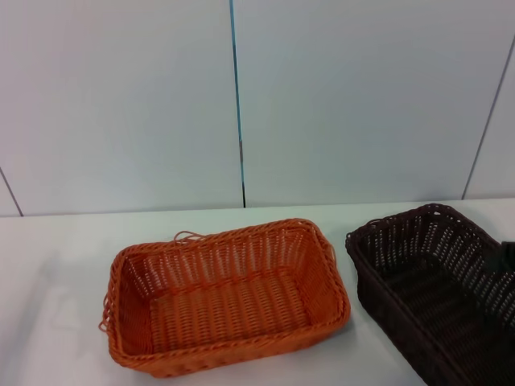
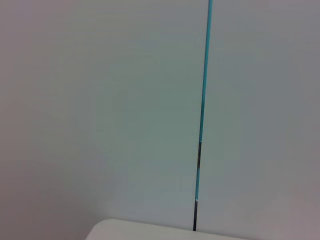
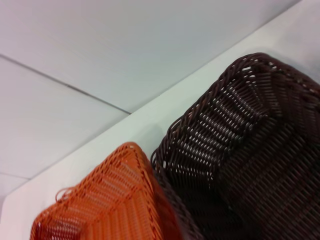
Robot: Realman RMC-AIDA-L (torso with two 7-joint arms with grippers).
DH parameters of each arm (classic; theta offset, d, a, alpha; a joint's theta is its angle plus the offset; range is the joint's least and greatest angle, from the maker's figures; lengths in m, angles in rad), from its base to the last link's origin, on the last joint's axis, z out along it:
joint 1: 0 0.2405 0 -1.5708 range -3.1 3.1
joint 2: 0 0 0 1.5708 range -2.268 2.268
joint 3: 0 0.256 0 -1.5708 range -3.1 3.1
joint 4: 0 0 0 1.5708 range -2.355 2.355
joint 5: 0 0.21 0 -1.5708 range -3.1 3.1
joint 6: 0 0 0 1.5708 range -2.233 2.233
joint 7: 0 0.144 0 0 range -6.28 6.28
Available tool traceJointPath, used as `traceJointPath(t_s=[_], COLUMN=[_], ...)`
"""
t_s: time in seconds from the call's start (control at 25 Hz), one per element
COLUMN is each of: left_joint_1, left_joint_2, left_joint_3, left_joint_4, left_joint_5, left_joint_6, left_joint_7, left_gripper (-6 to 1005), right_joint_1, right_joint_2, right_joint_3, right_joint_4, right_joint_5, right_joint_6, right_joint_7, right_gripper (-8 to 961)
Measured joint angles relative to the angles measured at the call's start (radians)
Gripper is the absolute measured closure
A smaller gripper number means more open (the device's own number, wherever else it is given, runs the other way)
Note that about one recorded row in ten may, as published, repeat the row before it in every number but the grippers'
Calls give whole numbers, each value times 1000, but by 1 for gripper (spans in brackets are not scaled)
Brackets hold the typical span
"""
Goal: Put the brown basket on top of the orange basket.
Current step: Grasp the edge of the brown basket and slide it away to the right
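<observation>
Right end effector [image 1: 508, 256] shows only as a dark sliver over the brown basket's far right side; I cannot tell its grip. Judged step: reaching to grasp. Next, it must clamp the rim, lift, and carry leftward. One white table [image 1: 56, 265], one orange basket [image 1: 228, 294] at centre, one brown basket [image 1: 438, 289] just beside it. Left end effector is out of sight.

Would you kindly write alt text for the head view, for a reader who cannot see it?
Two empty woven baskets sit apart on a white table: an orange basket near the centre and a dark brown basket to its right, cut off by the frame edge. A dark object shows at the right edge over the brown basket. A pale panelled wall stands behind.
</observation>
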Motion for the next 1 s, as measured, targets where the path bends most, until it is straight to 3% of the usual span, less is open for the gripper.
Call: traceJointPath(t_s=[0.16,0.32,0.48,0.64,0.76,1.0], left_joint_1=[0,-6,-13,-26,-28,-25], left_joint_2=[0,0,1,2,1,1], left_joint_3=[-1,-7,-29,-61,-65,-66], left_joint_4=[4,9,2,-5,-6,-4], left_joint_5=[0,0,2,9,10,11], left_joint_6=[-1,-17,-56,-109,-118,-136], left_joint_7=[0,0,1,15,18,38], left_gripper=[76,76,76,76,76,76], right_joint_1=[-39,-45,-27,5,0,4], right_joint_2=[-15,-36,-40,-34,-16,-8], right_joint_3=[-53,-153,-271,-309,-314,-319], right_joint_4=[35,110,118,118,140,72], right_joint_5=[-6,-206,-427,-552,-551,-547], right_joint_6=[8,28,33,48,24,-34], right_joint_7=[-7,-10,-11,-10,-13,-10], right_gripper=[35,33,31,31,30,29])
